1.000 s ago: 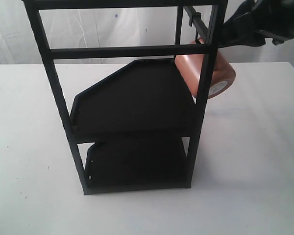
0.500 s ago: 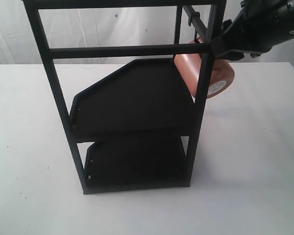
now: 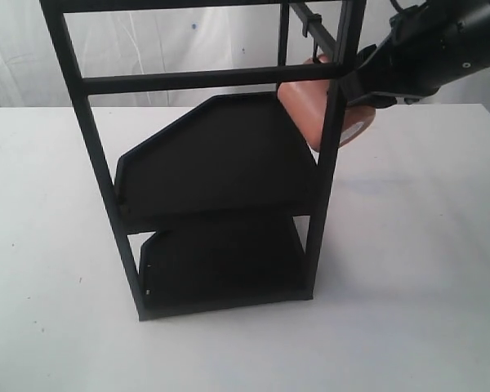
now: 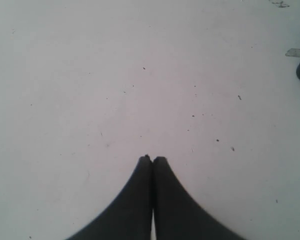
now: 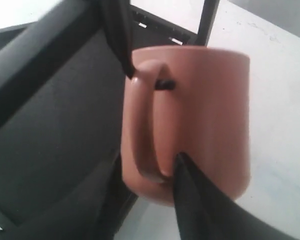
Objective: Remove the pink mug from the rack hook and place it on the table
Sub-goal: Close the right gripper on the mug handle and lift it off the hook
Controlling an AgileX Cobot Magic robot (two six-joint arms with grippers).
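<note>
No legible txt; white sticker (image 3: 354,132) under pink mug (image 3: 304,108) too blurred to read

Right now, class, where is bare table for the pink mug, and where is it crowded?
Free: table right and left of the rack. Crowded: rack's top right corner, around the pink mug and right end effector.

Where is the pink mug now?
Exterior view, upper right: the pink mug hangs on the rack hook beside the rack's right post, the right gripper at its handle.

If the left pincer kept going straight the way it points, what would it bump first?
Probably just the white table; nothing else shows ahead of the shut left pincer, though depth is unclear.
</note>
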